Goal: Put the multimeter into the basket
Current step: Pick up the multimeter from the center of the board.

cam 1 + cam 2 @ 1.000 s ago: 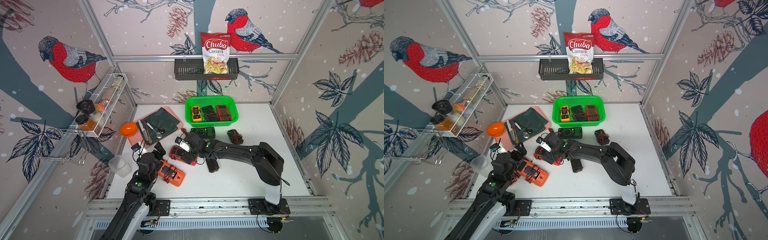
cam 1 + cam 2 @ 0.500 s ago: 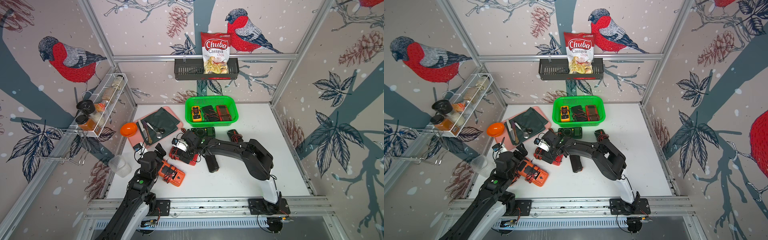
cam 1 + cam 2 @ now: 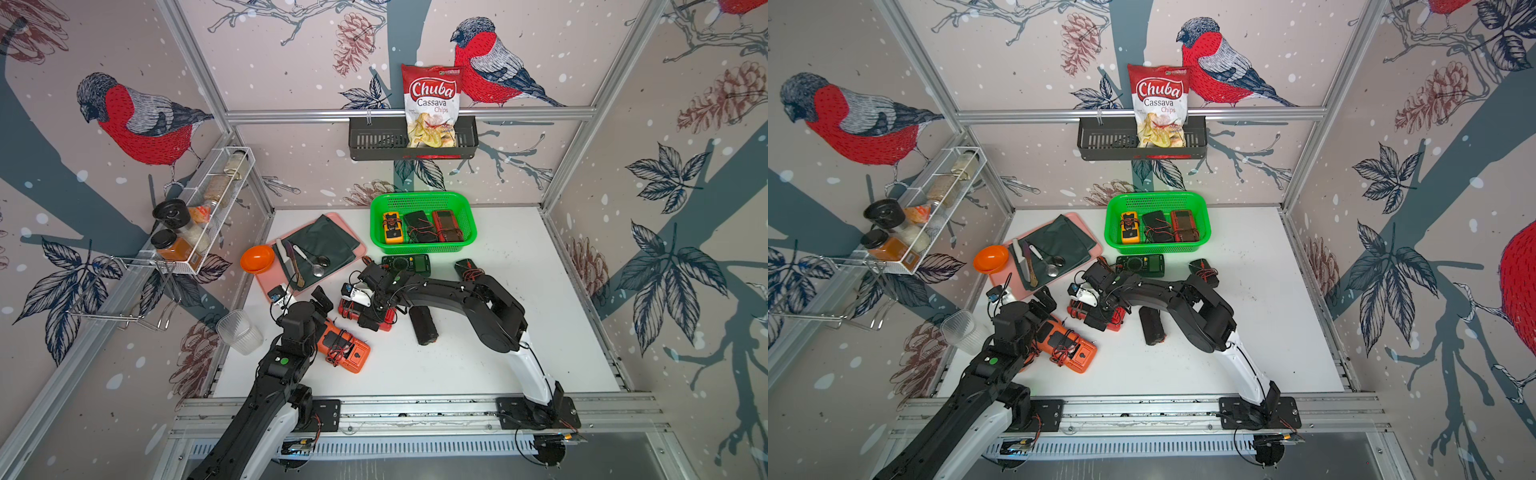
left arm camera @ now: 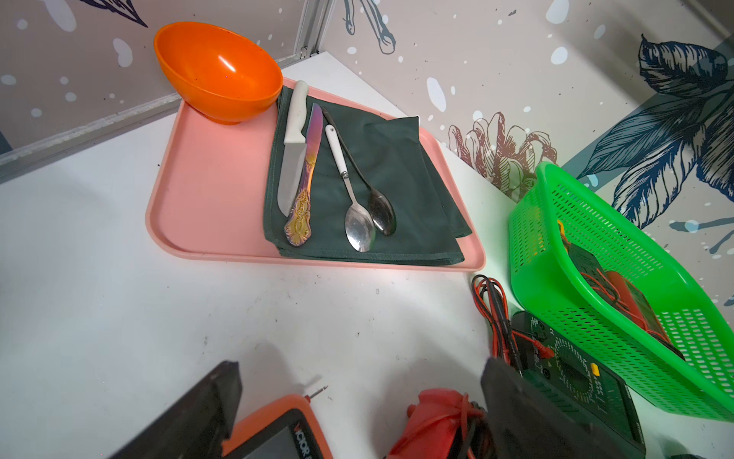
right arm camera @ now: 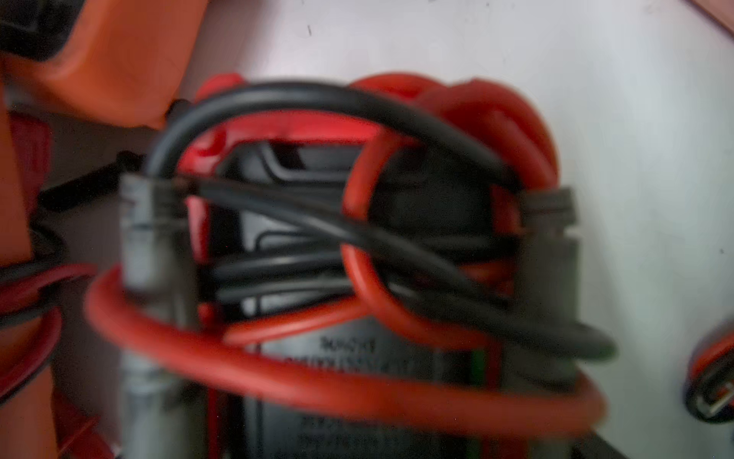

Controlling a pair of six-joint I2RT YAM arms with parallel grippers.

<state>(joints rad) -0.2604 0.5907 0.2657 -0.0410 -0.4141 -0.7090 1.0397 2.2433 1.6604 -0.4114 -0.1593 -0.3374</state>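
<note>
The green basket (image 3: 422,249) (image 3: 1156,248) (image 4: 576,278) stands at the back of the table and holds three multimeters. A red multimeter (image 3: 384,322) (image 5: 397,99), wrapped in red and black leads, lies mid-table. My right gripper (image 3: 374,309) (image 3: 1100,311) is down over it and open, with a finger on each side of its body. An orange multimeter (image 3: 347,351) (image 4: 278,433) lies at the near left. My left gripper (image 3: 306,297) (image 4: 357,413) hovers open over its top end, holding nothing.
A green multimeter (image 3: 406,265) lies just in front of the basket, with two black ones (image 3: 423,330) (image 3: 467,268) nearby. At the left are a pink tray (image 3: 266,279) with cloth, cutlery and an orange bowl (image 3: 257,258), and a clear plastic cup (image 3: 239,332).
The right arm's elbow has swung left and its gripper has come down around the red multimeter. The left arm has hardly moved.
</note>
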